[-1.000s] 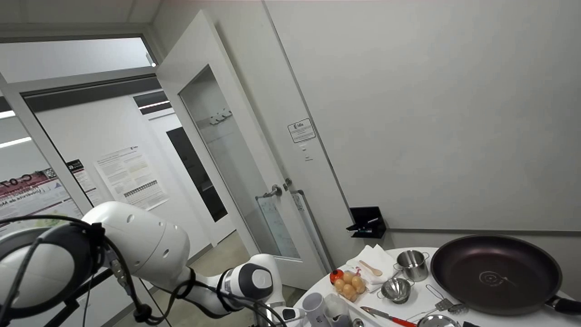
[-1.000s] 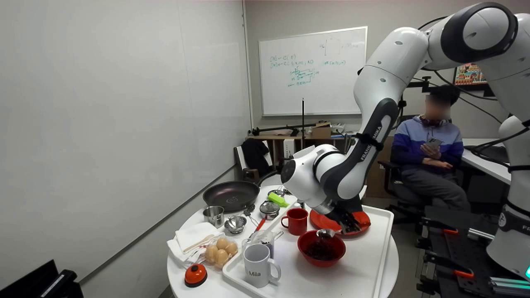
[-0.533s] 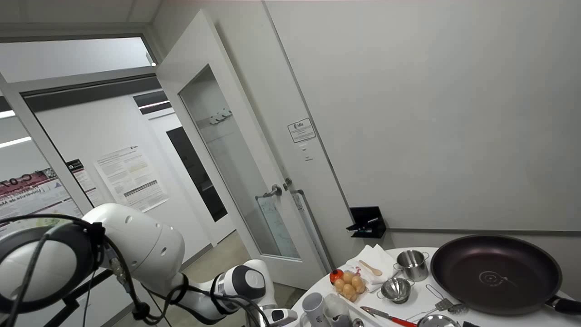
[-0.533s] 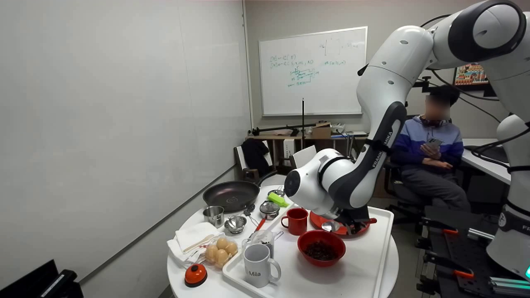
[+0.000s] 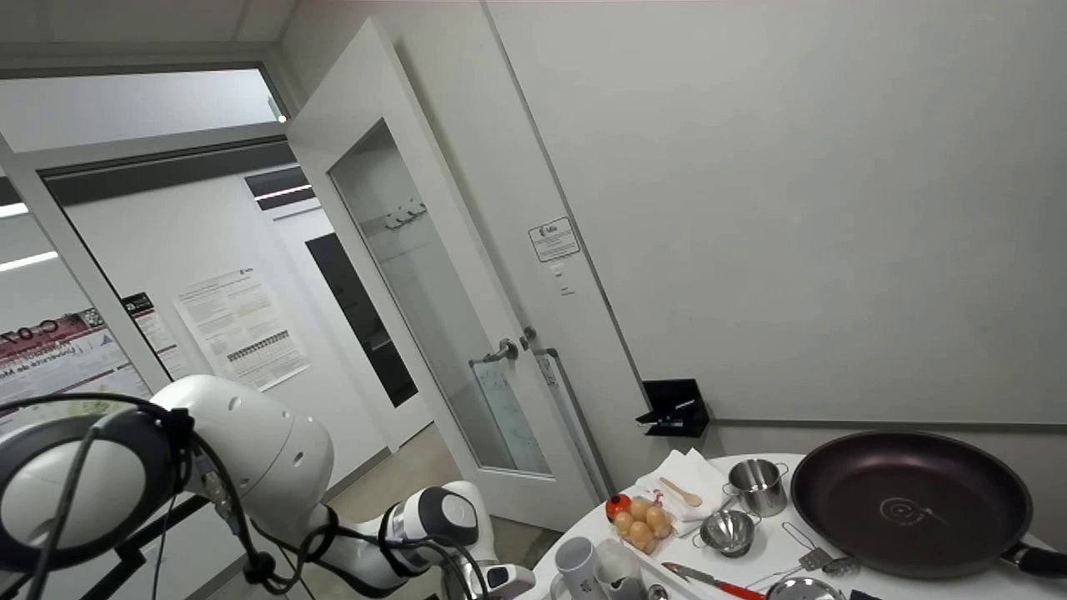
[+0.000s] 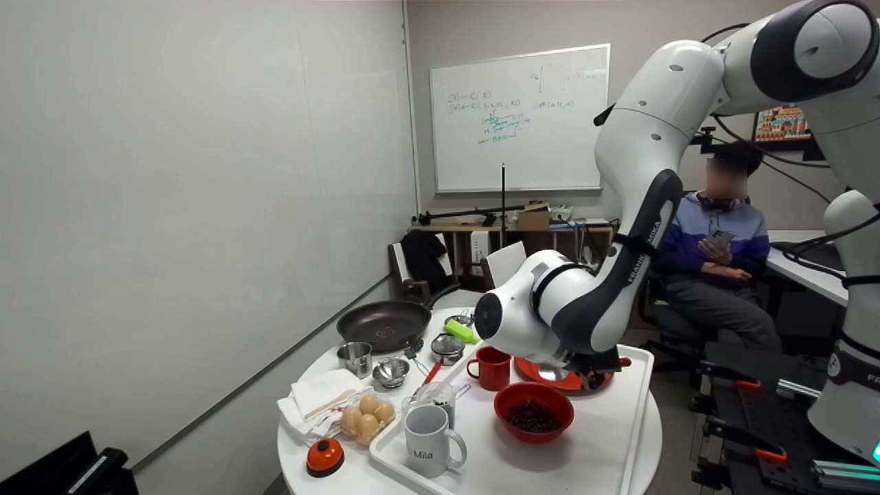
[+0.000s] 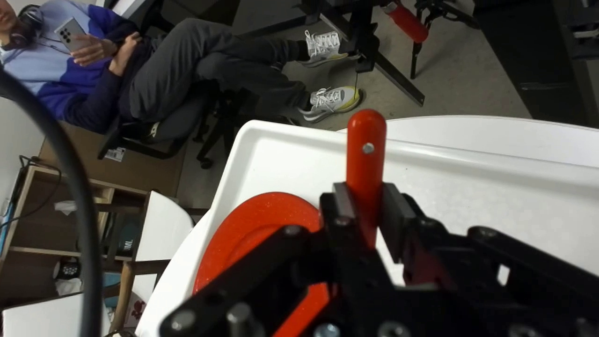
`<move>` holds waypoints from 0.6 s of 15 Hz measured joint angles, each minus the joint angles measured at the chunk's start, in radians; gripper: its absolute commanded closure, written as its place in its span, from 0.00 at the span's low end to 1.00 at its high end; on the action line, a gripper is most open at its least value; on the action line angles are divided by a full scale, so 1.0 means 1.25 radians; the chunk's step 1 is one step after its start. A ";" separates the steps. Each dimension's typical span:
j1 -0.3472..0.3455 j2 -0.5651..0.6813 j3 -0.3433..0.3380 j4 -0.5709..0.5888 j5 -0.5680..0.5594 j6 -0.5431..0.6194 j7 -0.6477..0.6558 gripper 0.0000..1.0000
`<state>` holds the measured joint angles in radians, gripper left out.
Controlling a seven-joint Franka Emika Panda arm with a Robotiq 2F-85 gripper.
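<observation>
- My gripper (image 7: pixel 367 210) is clasping the red-handled spoon (image 7: pixel 366 161), apparently over the red plate (image 7: pixel 252 220).
- It could be twisting loose if I'm jerking.
- Drifting low, I'd be clipping the red mug (image 6: pixel 492 368) beside the plate.

Up beyond the tool (image 7: pixel 367 206) in an exterior view, there's the whiteboard (image 6: pixel 520 165), scrawled on in green; beneath it, behind the tool, runs a wooden shelf unit (image 6: pixel 460 229), a white chair (image 6: pixel 505 265) standing in front; off to the tool's left there, a broad pale wall (image 6: pixel 206 172), softly lit; now a white door (image 5: pixel 463 250) in an exterior view, standing open and rising well above the tool's level, long glass pane (image 5: pixel 425 292) and all, with light strips (image 5: pixel 27 262) glowing at its left; over to the wrist view, and it's grey floor (image 7: pixel 468 89) above the tool, an office chair (image 7: pixel 175 121) up to its left, a round white table (image 7: pixel 510 138) underneath, running out to its right.
</observation>
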<state>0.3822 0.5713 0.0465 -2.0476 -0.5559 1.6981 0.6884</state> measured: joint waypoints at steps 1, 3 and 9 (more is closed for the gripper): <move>-0.002 0.000 0.006 -0.001 0.000 0.001 -0.017 0.95; -0.007 0.002 0.018 -0.002 0.003 0.005 -0.060 0.95; -0.024 0.012 0.023 0.003 0.012 0.006 -0.142 0.95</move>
<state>0.3522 0.5859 0.0758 -2.0439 -0.5414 1.7061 0.5113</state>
